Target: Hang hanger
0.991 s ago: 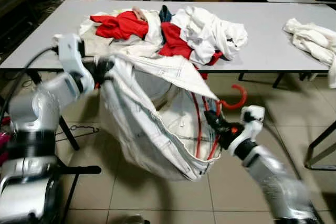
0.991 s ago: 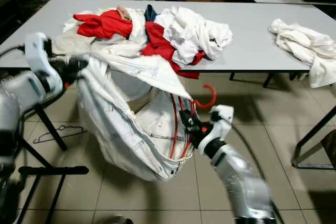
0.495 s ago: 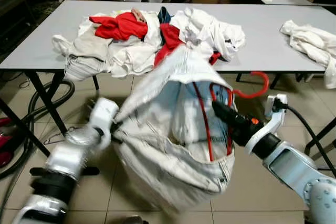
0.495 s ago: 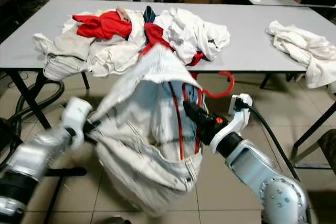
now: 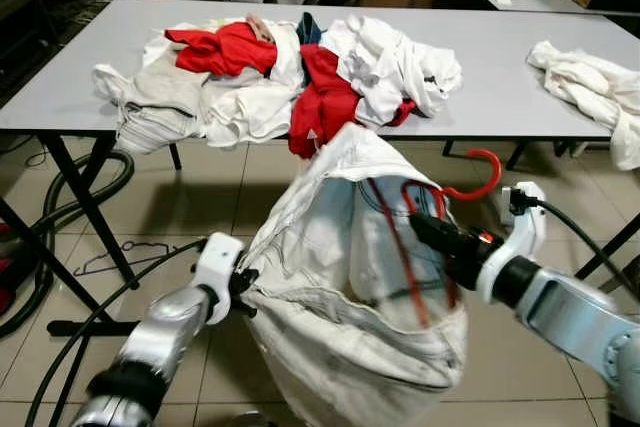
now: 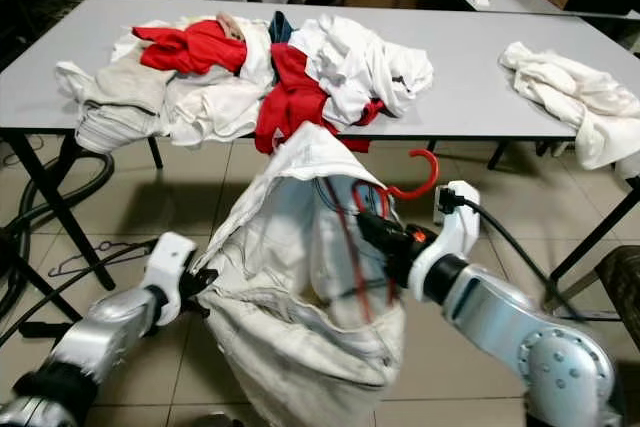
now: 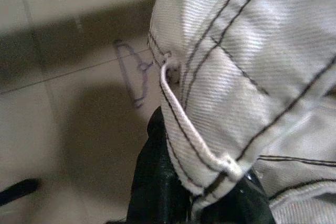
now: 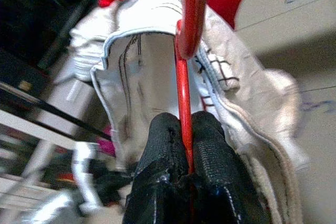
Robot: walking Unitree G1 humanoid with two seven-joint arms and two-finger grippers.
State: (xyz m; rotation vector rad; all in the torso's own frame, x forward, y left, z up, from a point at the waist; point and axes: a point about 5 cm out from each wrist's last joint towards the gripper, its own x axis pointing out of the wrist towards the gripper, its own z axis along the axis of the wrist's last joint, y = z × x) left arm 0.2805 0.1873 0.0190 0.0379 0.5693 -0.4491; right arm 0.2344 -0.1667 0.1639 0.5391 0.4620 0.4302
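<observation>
Right gripper (image 8: 185,145): clamping both black fingers tight on the red hanger (image 5: 478,175), hook rising above the garment, in front of the table (image 5: 520,97).
Left gripper (image 7: 191,192): pinching the seamed edge of the white denim garment (image 5: 340,277), fingers closed on the cloth.
Garment: hanging between both arms, sagging toward the tiled floor (image 5: 200,217).
Left wrist view: revealing a wire hanger (image 7: 134,74) lying on the floor.
Eye views: showing the clothes pile (image 5: 300,67) resting on the table.
</observation>
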